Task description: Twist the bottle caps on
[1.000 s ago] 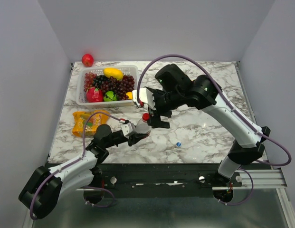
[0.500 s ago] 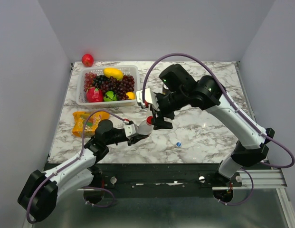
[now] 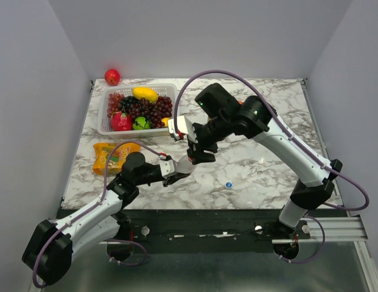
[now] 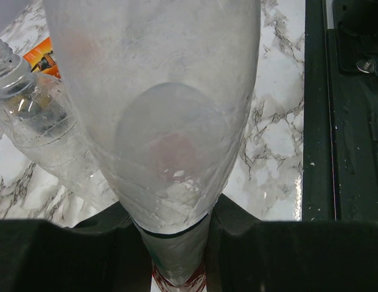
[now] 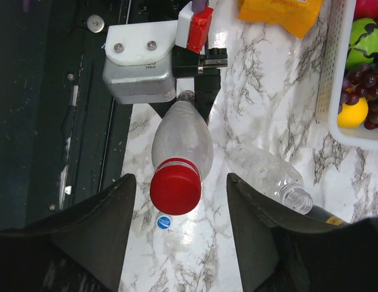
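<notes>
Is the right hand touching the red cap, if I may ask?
Apart. The right wrist view shows marble on both sides of the red cap, between it and the fingers of the right hand.

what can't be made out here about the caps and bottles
How tight the red cap is: end-on in right wrist view, covered by the right gripper in top view
The held bottle's label: only a sliver at left wrist view's bottom edge
The blue cap's facing: too small in top view
</notes>
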Robot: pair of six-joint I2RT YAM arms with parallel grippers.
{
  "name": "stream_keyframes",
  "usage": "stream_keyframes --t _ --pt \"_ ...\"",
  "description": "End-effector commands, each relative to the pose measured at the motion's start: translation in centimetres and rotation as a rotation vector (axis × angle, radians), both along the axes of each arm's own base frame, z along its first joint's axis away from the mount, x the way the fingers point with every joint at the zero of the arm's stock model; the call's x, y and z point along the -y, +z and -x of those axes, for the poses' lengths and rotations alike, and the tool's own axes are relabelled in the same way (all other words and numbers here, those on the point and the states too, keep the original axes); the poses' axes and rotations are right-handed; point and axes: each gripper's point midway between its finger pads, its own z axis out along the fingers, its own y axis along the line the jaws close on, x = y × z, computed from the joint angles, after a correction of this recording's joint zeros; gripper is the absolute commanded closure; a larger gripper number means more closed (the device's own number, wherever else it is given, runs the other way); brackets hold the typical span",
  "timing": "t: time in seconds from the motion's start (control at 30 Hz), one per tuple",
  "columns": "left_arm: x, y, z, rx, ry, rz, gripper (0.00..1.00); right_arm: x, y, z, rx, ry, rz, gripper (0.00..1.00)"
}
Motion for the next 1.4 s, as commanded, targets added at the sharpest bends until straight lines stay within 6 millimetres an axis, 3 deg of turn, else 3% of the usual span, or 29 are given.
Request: stream_keyframes --t 0.0,0.97,1.37 --pt "0.2 1.3 0.2 0.039 -0.018 0.023 1.00 0.8 -0.3 0.8 -0.038 0.026 0.036 0.34" --pt "0.0 0.7 -0.5 0.037 0.026 0.025 1.00 2.4 -0.8 1.2 -0.063 0.028 0.096 0.41" --pt "-0.1 0.6 -0.8 0.024 0.042 0.027 1.00 2.8 -1.0 1.4 -0.082 0.023 0.115 0.50"
